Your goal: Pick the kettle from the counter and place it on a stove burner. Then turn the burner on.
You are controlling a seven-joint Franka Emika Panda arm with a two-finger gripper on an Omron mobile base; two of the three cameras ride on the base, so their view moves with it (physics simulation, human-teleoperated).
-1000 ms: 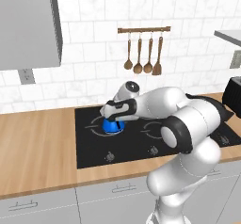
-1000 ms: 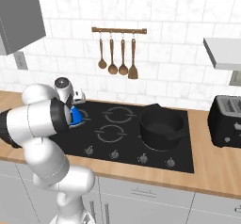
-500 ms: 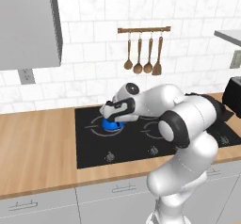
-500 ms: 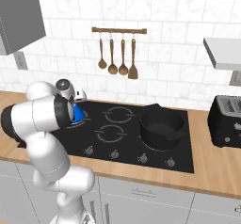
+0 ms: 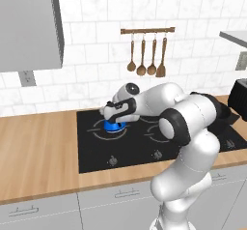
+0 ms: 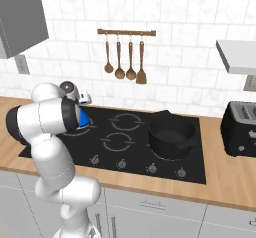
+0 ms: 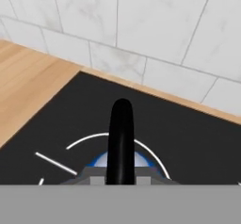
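The bright-blue kettle stands on the black cooktop's rear-left burner, inside its grey ring. My gripper reaches down over it from the right. In the hand view the kettle's black arched handle rises between my two fingertips, which sit against its sides, and blue body peeks out behind it. The wooden counter stretches away to the left of the cooktop. In the right base view my own arm hides most of the kettle.
A big black pot sits on the right-hand burners, a dark toaster beyond it. Wooden utensils hang on a rail on the tiled wall. Knobs line the cooktop's front edge. The tiled wall is close behind the kettle.
My hand has shifted slightly left and back toward the wall, and the elbow has swung a little left. The kettle has moved a little with the hand.
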